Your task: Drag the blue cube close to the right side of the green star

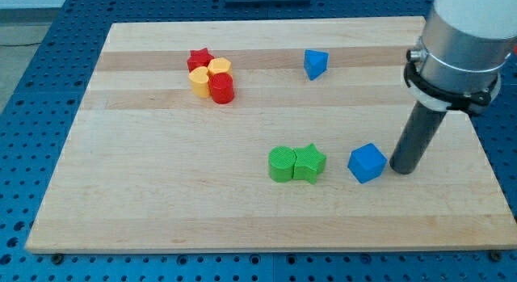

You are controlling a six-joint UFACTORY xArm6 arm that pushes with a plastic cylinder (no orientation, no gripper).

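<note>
The blue cube (367, 162) lies on the wooden board at the view's lower right. The green star (309, 162) lies to its left, a small gap between them, and touches a green round block (282, 164) on its own left side. My tip (402, 170) stands just right of the blue cube, very close to its right face or touching it; I cannot tell which.
A blue triangular block (315, 63) lies near the view's top. A cluster at the top left holds a red star (199, 58), two yellow blocks (201, 82) and a red cylinder (222, 89). The board's right edge (482, 165) is near my tip.
</note>
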